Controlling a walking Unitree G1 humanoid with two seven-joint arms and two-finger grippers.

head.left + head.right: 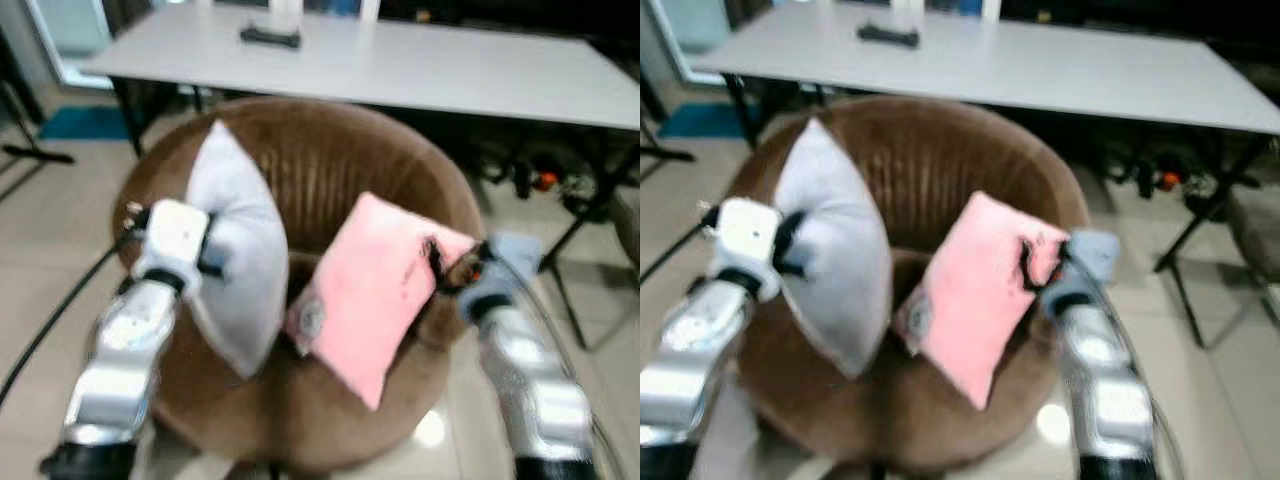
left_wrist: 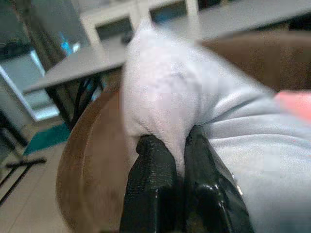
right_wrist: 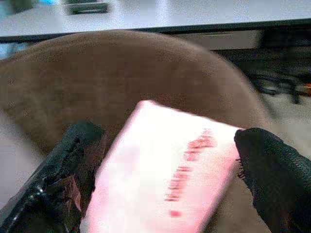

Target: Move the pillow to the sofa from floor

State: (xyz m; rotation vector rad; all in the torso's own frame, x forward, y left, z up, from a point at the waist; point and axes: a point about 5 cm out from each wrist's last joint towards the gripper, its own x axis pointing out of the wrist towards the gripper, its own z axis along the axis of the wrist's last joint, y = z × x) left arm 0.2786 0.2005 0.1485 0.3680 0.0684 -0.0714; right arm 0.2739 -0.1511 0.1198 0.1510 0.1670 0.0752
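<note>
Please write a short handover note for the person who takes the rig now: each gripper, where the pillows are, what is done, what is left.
Left gripper: jaws shut on an edge of the grey pillow, held upright over the left side of the brown round sofa.
Right gripper: jaws open, one on each side of the pink pillow, which leans tilted on the seat, released.
Done: both pillows are off the floor, the pink one on the sofa and the grey one above it.
Left: lower the grey pillow onto the seat, release it, and draw the arms back.
Behind the sofa stands a white table.

Pink pillow (image 3: 165, 174) print blurred, unreadable; dark object (image 1: 270, 37) on table (image 1: 420, 65) blurred, possibly remote.
</note>
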